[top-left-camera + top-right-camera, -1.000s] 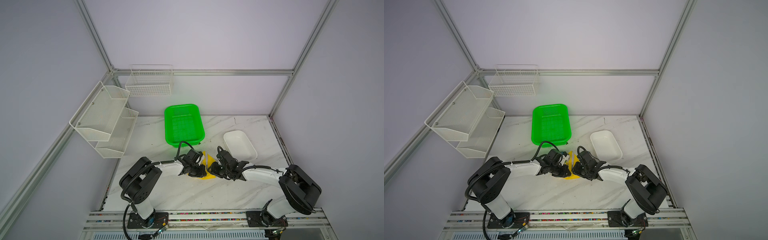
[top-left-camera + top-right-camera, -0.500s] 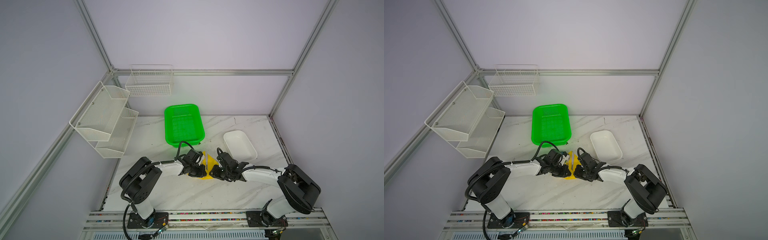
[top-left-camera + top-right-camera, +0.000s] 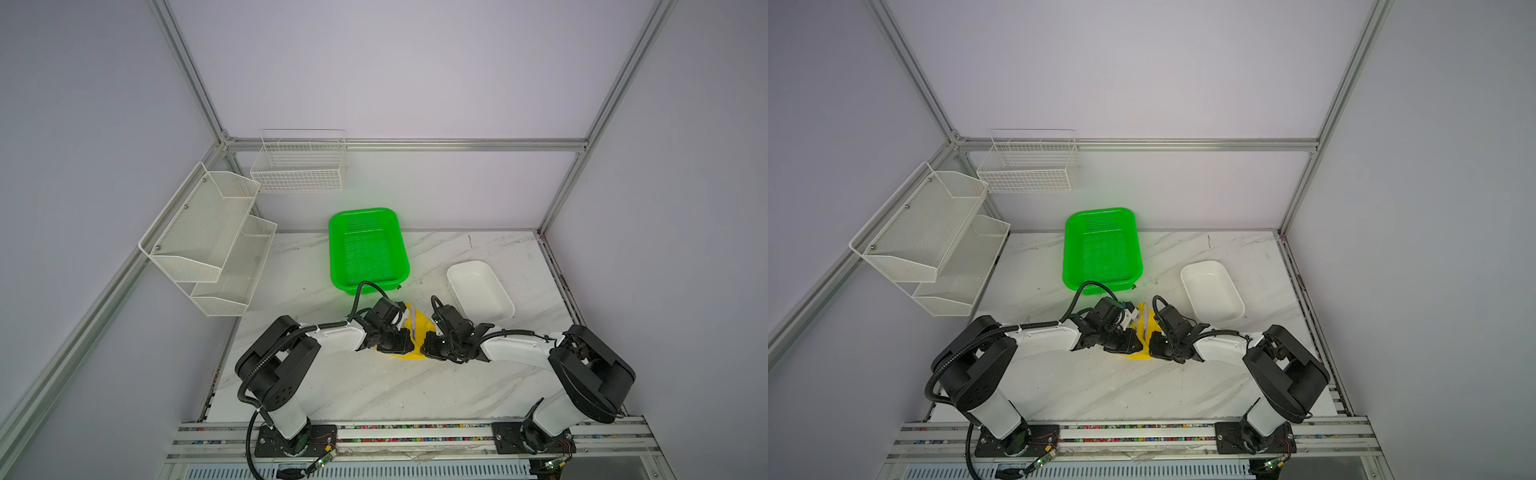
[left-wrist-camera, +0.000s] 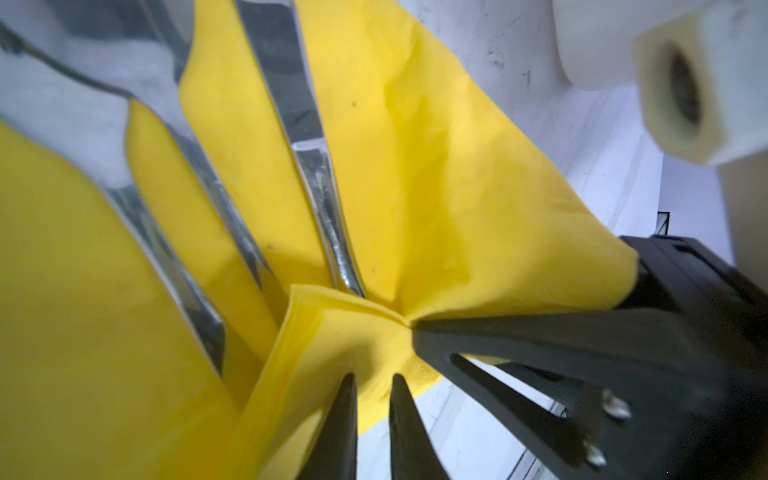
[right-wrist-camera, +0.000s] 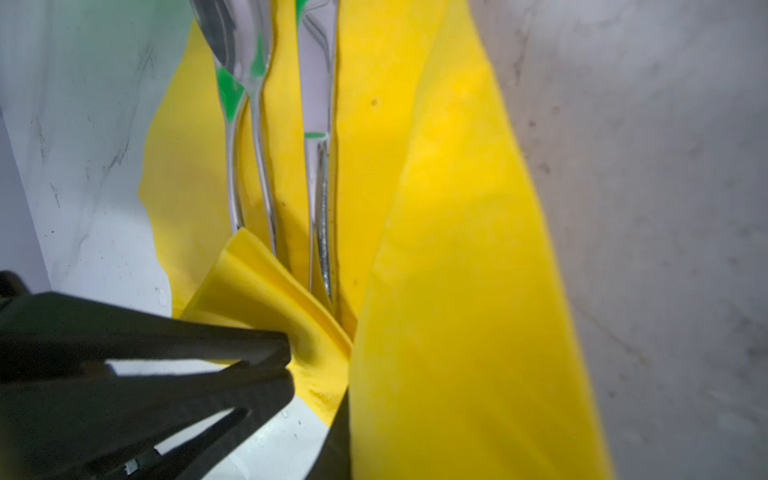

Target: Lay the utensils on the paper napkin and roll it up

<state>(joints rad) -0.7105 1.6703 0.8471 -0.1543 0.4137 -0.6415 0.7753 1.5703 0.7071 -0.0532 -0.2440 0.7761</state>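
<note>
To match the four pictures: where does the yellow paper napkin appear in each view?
In a top view: the paper napkin lies just nearer than the green basket.
In a top view: paper napkin again just before that basket.
Left wrist: it fills most of the picture, under the utensils.
Right wrist: it folds up beside them.
Shared landmark: the utensils lying on it.

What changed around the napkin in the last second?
The right gripper closed its jaws onto a folded edge of the paper napkin and now pinches it; the arm itself moved down a little and turned slightly. Unchanged: the left gripper holds the napkin's raised flap, the utensils lie on the napkin, and the green basket and white tray sit where they were.
</note>
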